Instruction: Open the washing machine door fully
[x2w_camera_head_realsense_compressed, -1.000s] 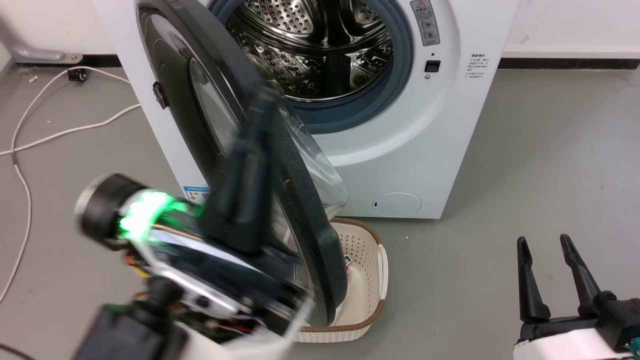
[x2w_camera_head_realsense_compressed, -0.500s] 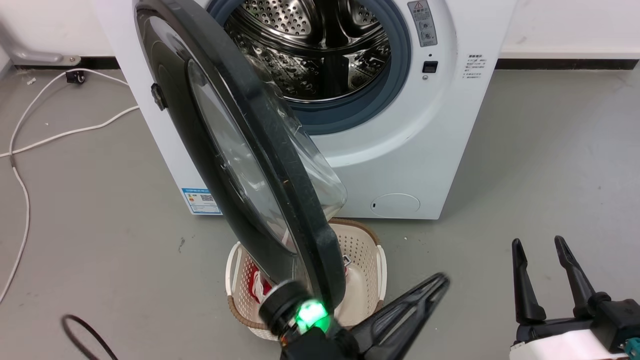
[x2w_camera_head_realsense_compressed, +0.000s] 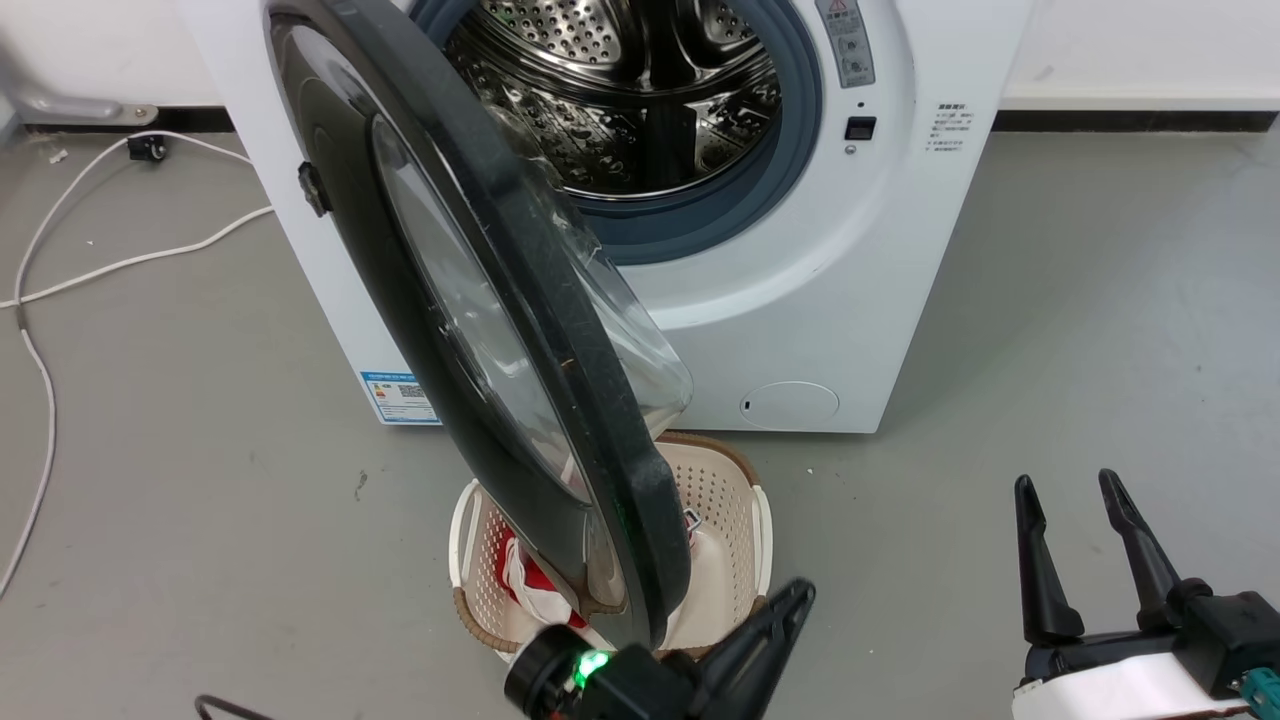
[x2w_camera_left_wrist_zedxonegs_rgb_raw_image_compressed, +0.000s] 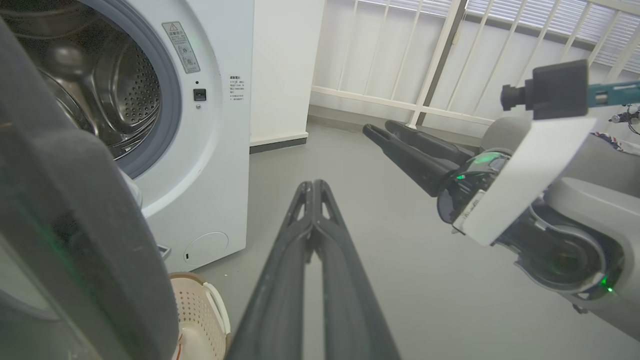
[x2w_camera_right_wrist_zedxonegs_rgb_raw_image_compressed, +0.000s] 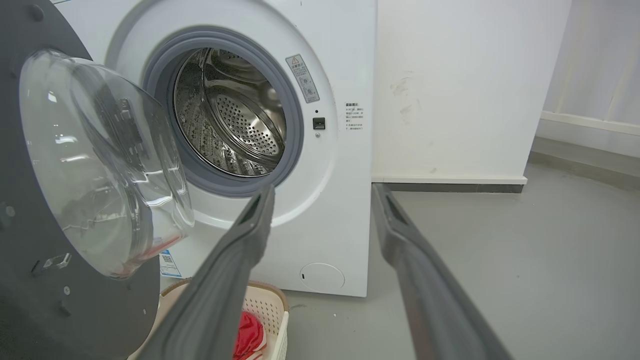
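washer (x2w_camera_head_realsense_compressed: 800, 300) first: big white boxy front-loader, smooth painted metal, backed against the wall (x2w_camera_head_realsense_compressed: 1100, 50) on flat grey floor (x2w_camera_head_realsense_compressed: 1050, 300). next down, washing machine door (x2w_camera_head_realsense_compressed: 560, 380): round, glossy black plastic, thick rounded rim, hinged at the machine's left and standing roughly edge-on in the head view, so open but probably not fully yet. best bet for finishing: press on the inner face near the free rim, far from the hinged side, and sweep a slow arc toward the robot's left; go broad and flat rather than poking, slick curved plastic there and easy to skid off. steer clear of the bulging clear glass bowl (x2w_camera_right_wrist_zedxonegs_rgb_raw_image_compressed: 100, 160), smooth, domed, nothing to bear on. behind it, perforated steel drum (x2w_camera_head_realsense_compressed: 620, 90), shiny, ringed by soft-looking grey rubber gasket (x2w_camera_head_realsense_compressed: 790, 150). under the door's low edge, cream plastic basket (x2w_camera_head_realsense_compressed: 735, 500), holey walls, brown woven-look trim, something red (x2w_camera_right_wrist_zedxonegs_rgb_raw_image_compressed: 247, 335) inside; mind not to clip it. left gripper (x2w_camera_head_realsense_compressed: 798, 597) down by that low edge, long dark fingers pressed together on nothing, can't tell whether touching the door. right gripper (x2w_camera_head_realsense_compressed: 1065, 485) well off to the right, fingers spread, empty. tiny bits: blue label sticker (x2w_camera_head_realsense_compressed: 398, 397), round cap (x2w_camera_head_realsense_compressed: 790, 405).
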